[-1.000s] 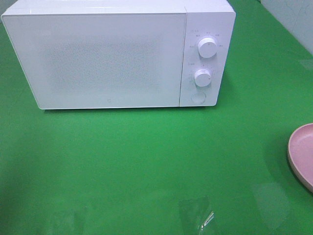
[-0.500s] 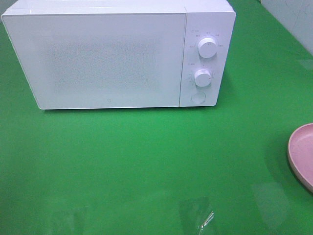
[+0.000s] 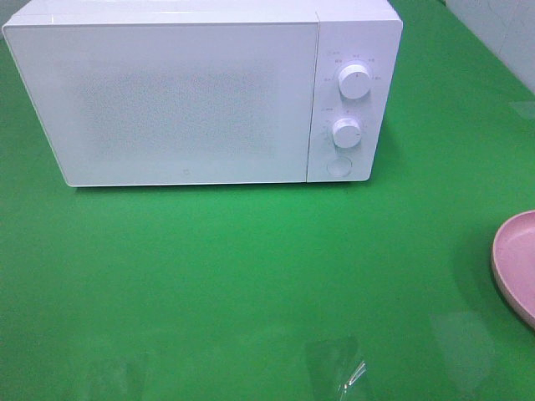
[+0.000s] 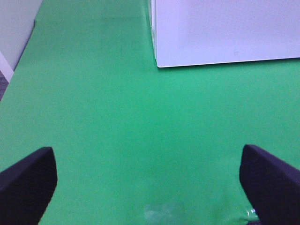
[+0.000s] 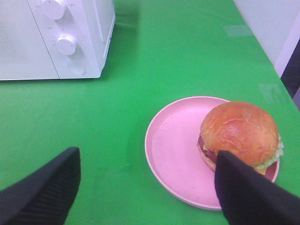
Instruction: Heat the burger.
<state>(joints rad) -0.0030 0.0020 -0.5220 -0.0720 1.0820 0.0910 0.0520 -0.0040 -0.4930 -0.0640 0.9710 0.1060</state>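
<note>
The burger [image 5: 239, 133], with a glossy golden-brown bun, lettuce and cheese, sits on the right side of a pink plate [image 5: 173, 150] in the right wrist view. My right gripper [image 5: 145, 187] is open, its dark fingers [image 5: 248, 192] spread near the plate, one just before the burger. In the exterior high view only the plate's edge [image 3: 512, 259] shows at the right; the burger is out of view there. The white microwave [image 3: 201, 92] stands at the back with its door shut. My left gripper [image 4: 150, 180] is open and empty over bare green table.
The microwave has two white knobs [image 3: 354, 82] and a round button [image 3: 338, 165] on its right panel. The green table [image 3: 251, 276] spreads in front of it. A pale wall [image 3: 501, 33] borders the back right.
</note>
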